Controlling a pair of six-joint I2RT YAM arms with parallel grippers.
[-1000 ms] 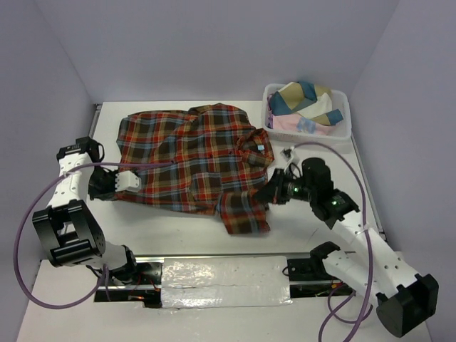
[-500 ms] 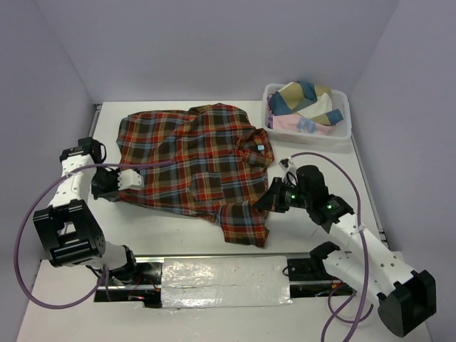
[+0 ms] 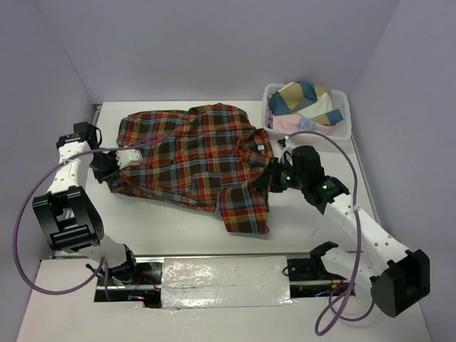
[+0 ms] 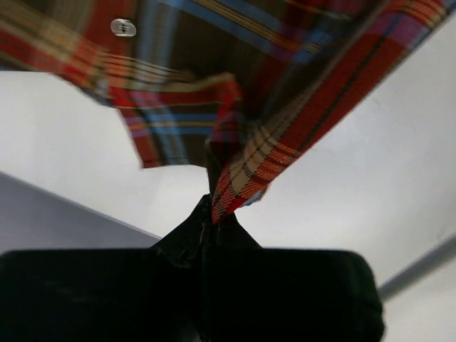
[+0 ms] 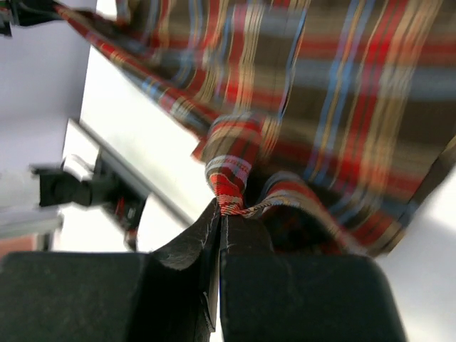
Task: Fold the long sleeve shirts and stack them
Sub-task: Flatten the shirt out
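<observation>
The long sleeve shirt (image 3: 192,153), red-orange, brown and blue plaid, lies spread over the middle of the table, collar toward the right. My left gripper (image 3: 121,165) is shut on its left edge; in the left wrist view the gripper (image 4: 214,207) pinches a fold of the shirt (image 4: 285,85), which hangs taut above the table. My right gripper (image 3: 268,182) is shut on the right edge below the collar; the right wrist view shows the gripper (image 5: 223,211) clamping a bunched fold of the shirt (image 5: 342,107). A sleeve (image 3: 246,212) trails toward the near edge.
A white lattice basket (image 3: 344,132) stands at the back right, holding several folded cloths (image 3: 306,100). The right arm's cable (image 3: 354,185) loops beside it. A silver strip (image 3: 224,274) runs along the near edge between the arm bases.
Both grippers have moved toward the far side with the shirt's edges in them. The right one dipped toward the near edge first, then came back, dragging the sleeve.
</observation>
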